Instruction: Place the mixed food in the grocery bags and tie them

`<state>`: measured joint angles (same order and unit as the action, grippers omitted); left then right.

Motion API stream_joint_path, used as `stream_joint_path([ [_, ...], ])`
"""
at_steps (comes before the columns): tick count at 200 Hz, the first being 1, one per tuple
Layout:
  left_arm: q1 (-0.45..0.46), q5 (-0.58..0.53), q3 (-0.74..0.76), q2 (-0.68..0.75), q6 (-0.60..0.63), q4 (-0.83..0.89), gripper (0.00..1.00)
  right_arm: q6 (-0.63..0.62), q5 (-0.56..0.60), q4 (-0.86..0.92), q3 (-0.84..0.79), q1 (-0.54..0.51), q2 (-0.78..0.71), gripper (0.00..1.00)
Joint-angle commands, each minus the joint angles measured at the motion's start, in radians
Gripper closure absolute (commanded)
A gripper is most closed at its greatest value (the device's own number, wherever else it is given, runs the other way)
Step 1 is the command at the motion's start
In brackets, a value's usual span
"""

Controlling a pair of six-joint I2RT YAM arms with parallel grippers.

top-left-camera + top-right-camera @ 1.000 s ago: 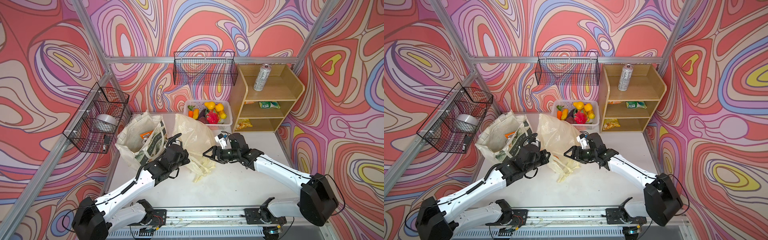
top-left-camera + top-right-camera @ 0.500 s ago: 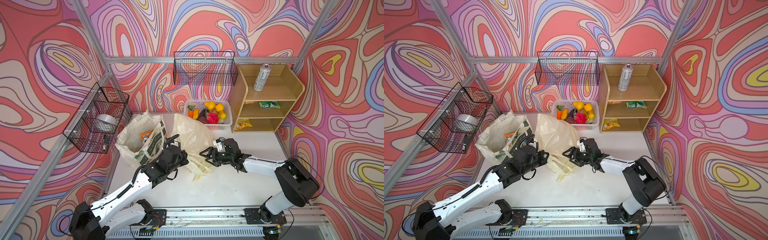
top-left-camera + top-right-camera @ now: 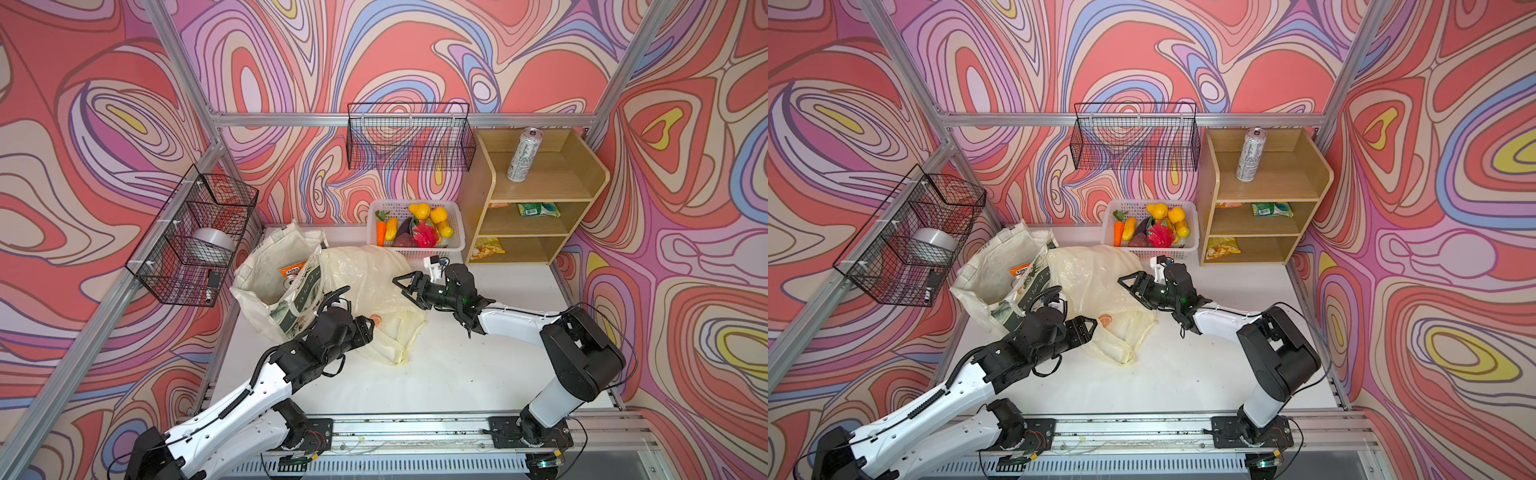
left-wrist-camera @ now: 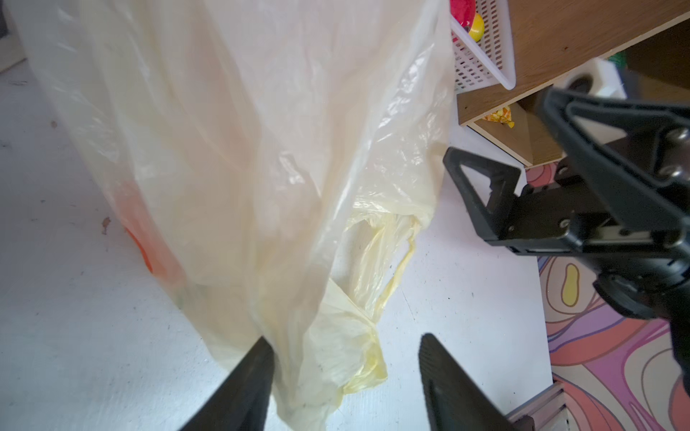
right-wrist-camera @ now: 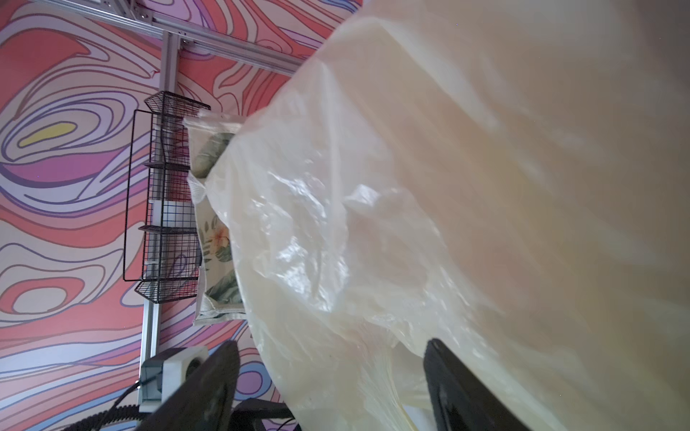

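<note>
Since 1 s ago: L gripper has let go. It was pinched tight, now its jaws are spread. R arm has folded in, elbow farther from the front rail, & R gripper has slid closer to the plastic bag.

Plastic bag: thin, pale yellow, see-through, v. crinkled w/ shiny creases. It lies slumped on the white table, mid-left, up against the canvas tote on one side, far end near the white basket. Orange print shows thru the film right by the L gripper tips. The near end is bunched & deeper yellow, and the handle loops lie flopped on the table in the L wrist view.

L gripper: fingers apart in its wrist view, bunched bag end btwn them, one fingertip touching the film. Not pinching.

R gripper: jaws wide too, at the bag's right edge in both top views. In the R wrist view film fills the gap ahead of the fingers; can't tell if it touches.

Outward:
- Tote stands open, cream w/ leaf print, orange packet inside.
- Basket holds toy fruit & veg.
- Wooden shelf at back right: silver can upright on top tier, green packet mid tier, yellow packet bottom tier.
</note>
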<state>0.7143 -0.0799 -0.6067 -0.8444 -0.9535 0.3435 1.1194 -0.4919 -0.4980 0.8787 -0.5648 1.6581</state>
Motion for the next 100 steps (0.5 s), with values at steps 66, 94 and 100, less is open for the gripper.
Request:
stream_joint_path([
  [66,0.002,-0.1,-0.289,-0.065,0.34,0.255,0.14,-0.008,0.005,0.081,-0.069,0.015,-0.081,0.21],
  [94,0.002,-0.11,-0.314,-0.103,0.385,0.257,0.13,0.035,0.027,0.09,-0.223,0.014,-0.194,0.2],
  [100,0.002,-0.11,-0.314,-0.11,0.387,0.252,0.13,0.039,0.033,0.099,-0.25,0.014,-0.216,0.2],
])
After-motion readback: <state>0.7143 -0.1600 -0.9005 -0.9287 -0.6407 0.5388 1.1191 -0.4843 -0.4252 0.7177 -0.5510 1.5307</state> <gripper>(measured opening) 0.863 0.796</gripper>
